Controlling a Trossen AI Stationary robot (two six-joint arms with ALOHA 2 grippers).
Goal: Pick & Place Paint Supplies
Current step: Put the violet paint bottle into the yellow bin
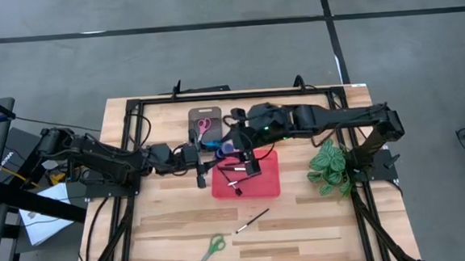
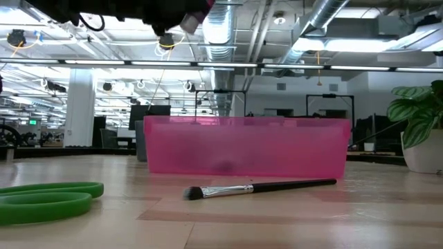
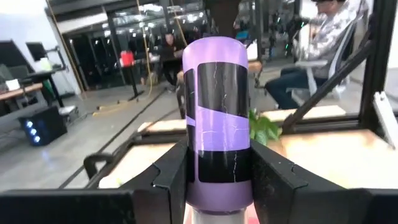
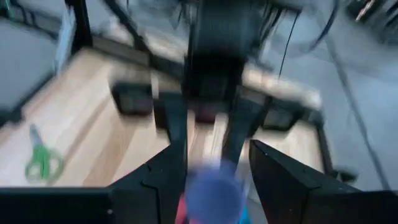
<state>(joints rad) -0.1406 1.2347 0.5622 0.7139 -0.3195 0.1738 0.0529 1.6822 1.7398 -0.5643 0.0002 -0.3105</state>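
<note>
Purple paint tube (image 3: 217,124) stands pinched between the left gripper's (image 3: 217,180) fingers at centre frame, just above the red tray's (image 1: 268,185) left edge. Right gripper (image 1: 247,164) hangs spread nearby; the arms could collide, knocking the tube free.

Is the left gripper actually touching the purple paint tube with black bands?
Touching. The left wrist view shows the left gripper clamping the purple paint tube, both fingers pressed against its sides.

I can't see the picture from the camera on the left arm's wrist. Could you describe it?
A purple paint bottle with black label bands stands upright, clamped between the left gripper's dark jaws. Behind it are a wooden table, some green leaves and a room with seated people.
</note>
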